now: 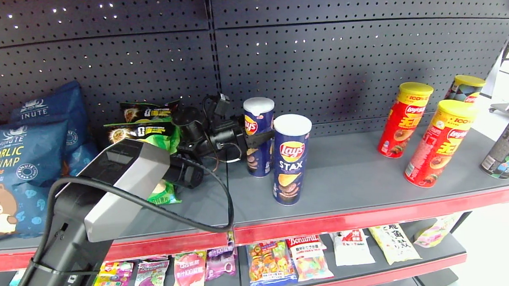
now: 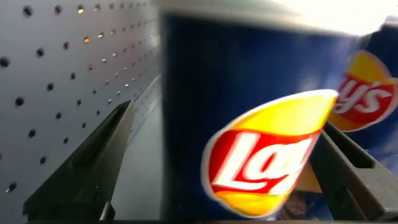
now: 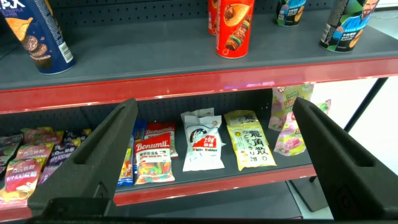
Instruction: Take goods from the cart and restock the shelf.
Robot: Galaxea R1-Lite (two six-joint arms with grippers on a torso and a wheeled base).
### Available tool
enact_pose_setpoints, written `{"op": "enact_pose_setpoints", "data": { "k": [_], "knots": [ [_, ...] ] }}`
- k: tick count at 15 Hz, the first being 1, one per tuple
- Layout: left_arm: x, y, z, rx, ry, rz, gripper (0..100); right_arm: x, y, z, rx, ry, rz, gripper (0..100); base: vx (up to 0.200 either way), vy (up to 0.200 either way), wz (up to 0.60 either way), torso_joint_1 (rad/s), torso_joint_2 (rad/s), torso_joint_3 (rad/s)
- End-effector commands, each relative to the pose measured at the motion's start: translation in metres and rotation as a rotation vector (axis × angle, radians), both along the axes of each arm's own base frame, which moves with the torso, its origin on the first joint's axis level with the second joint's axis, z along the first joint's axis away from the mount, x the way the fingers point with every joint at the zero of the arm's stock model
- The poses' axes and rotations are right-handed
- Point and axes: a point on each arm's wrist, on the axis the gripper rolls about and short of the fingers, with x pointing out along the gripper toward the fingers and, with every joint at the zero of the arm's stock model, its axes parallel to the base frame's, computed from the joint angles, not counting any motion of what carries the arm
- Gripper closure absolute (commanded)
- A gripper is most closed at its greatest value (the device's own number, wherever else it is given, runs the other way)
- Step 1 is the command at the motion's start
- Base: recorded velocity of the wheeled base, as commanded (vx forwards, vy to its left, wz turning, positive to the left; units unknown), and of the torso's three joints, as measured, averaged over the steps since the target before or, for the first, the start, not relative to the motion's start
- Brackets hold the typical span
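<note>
Two blue cans stand upright on the shelf (image 1: 348, 173), long axes vertical, white lids up. The rear blue can (image 1: 258, 117) stands close to the pegboard. The front blue can (image 1: 292, 158) stands just right of it and nearer. The left end effector (image 2: 227, 118) is spread around the rear blue can, with a gap beside one finger (image 2: 93, 168). Two red cans (image 1: 404, 120) stand upright farther right, and two blue snack bags (image 1: 22, 168) lean at far left. The right end effector (image 3: 214, 104) gapes wide and holds nothing.

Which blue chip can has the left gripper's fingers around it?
The rear blue can, nearer the pegboard; the left gripper straddles it, the front blue can stands free.
</note>
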Motion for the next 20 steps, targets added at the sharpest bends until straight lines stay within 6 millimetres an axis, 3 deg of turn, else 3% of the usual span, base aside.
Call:
{"op": "enact_pose_setpoints", "data": {
  "k": [1, 9, 15, 20],
  "knots": [
    [-0.002, 0.003, 0.011, 0.001, -0.007, -0.006, 0, 0.000, 0.000, 0.000, 0.000, 0.001, 0.000, 0, 0.000, 0.000, 0.00, 0.000, 0.00, 0.000],
    [-0.013, 0.016, 0.034, 0.032, 0.033, -0.026, 0, 0.000, 0.000, 0.000, 0.000, 0.001, 0.000, 0, 0.000, 0.000, 0.00, 0.000, 0.00, 0.000],
    [-0.012, 0.034, 0.031, 0.110, 0.082, 0.026, 0, 0.000, 0.000, 0.000, 0.000, 0.001, 0.000, 0, 0.000, 0.000, 0.00, 0.000, 0.00, 0.000],
    [-0.018, 0.046, 0.051, 0.142, 0.101, 0.047, 0, 0.000, 0.000, 0.000, 0.000, 0.001, 0.000, 0, 0.000, 0.000, 0.00, 0.000, 0.00, 0.000]
  ]
}}
